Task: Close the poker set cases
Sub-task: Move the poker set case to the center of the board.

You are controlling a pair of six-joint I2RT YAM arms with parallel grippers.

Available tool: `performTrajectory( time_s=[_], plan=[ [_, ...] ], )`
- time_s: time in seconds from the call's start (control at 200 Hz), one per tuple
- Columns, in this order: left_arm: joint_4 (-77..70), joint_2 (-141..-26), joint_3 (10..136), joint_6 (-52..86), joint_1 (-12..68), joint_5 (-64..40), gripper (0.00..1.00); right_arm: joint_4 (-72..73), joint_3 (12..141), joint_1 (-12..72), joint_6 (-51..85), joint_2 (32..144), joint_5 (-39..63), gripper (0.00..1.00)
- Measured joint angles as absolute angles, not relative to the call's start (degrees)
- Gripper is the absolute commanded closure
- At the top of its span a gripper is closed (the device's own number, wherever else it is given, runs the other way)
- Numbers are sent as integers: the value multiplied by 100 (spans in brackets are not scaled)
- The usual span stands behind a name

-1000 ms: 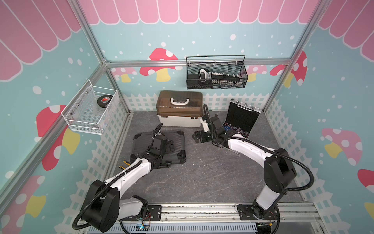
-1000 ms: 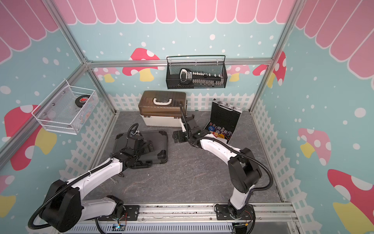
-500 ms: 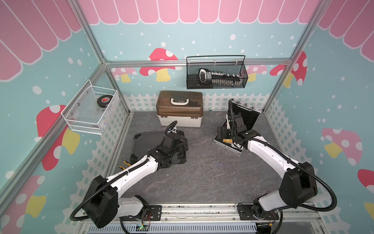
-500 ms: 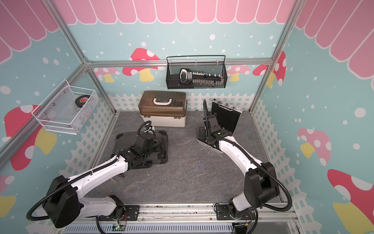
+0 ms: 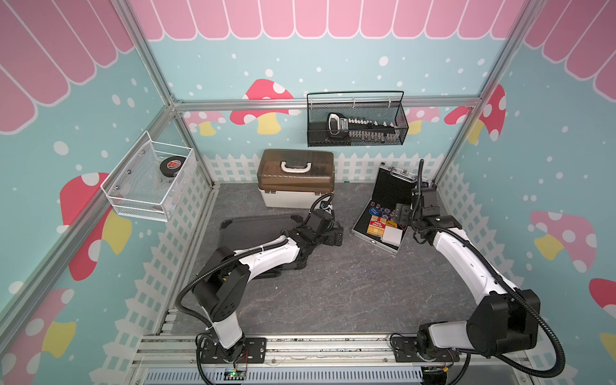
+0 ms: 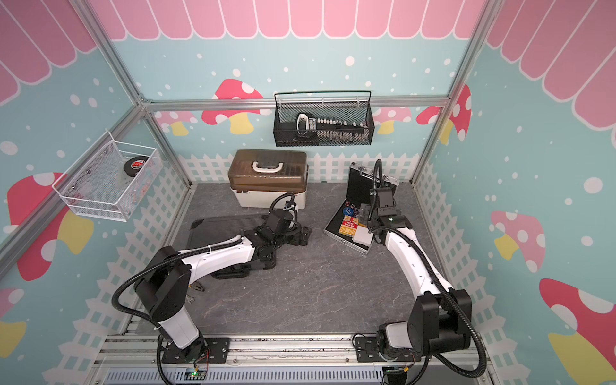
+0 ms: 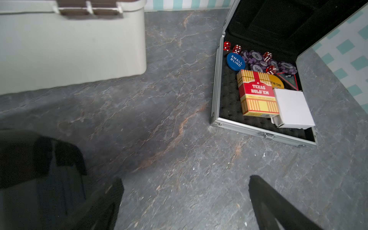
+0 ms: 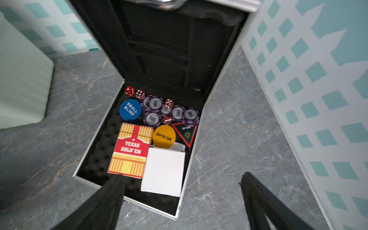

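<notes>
Firstly, left pincer (image 5: 333, 235): jaws spread wide and empty, low over the bare surface (image 5: 333, 290), just past the right edge of the black case (image 5: 253, 230).
Black case: lies flat with its lid down on the left half of the surface, ribbed top upward; the left arm (image 5: 266, 256) reaches across it.
Right pincer (image 8: 182, 176): jaws wide apart, gripping nothing, poised above the front of the silver case (image 8: 149, 207); one finger (image 8: 107, 199) over the front rim, its partner over the surface beside the case.
Silver case: open, at the right rear of the surface; lid (image 5: 395, 186) raised and leaning back, black lining exposed.
Tray contents: card box (image 8: 131, 149) lettered "Texas Hold'em", touching a white box (image 8: 164, 171); blue disc (image 8: 130, 109); yellow disc (image 8: 164, 136); purple chips (image 8: 153, 104); red dice (image 8: 129, 90).
Cream box (image 5: 286, 200): brown lid, white handle, against the rear wall (image 5: 333, 66), behind the black case.
Wall baskets: black wire basket (image 5: 398, 128) on the rear wall; white wire basket (image 5: 140, 200) on the left wall (image 5: 66, 133), holding a puck (image 5: 171, 164).
</notes>
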State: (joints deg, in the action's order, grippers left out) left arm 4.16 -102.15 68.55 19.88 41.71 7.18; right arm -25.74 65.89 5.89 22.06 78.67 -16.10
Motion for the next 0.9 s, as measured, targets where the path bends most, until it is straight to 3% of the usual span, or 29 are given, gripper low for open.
performTrajectory(
  time_s=[0.405, 0.901],
  plan=[
    [204, -11743, 8281, 1461, 4176, 462, 2, -2272, 7026, -261, 1837, 8464, -827, 11],
    [519, -12956, 9539, 1282, 4209, 298, 8, -1658, 7024, -412, 1367, 8711, -528, 10]
  ],
)
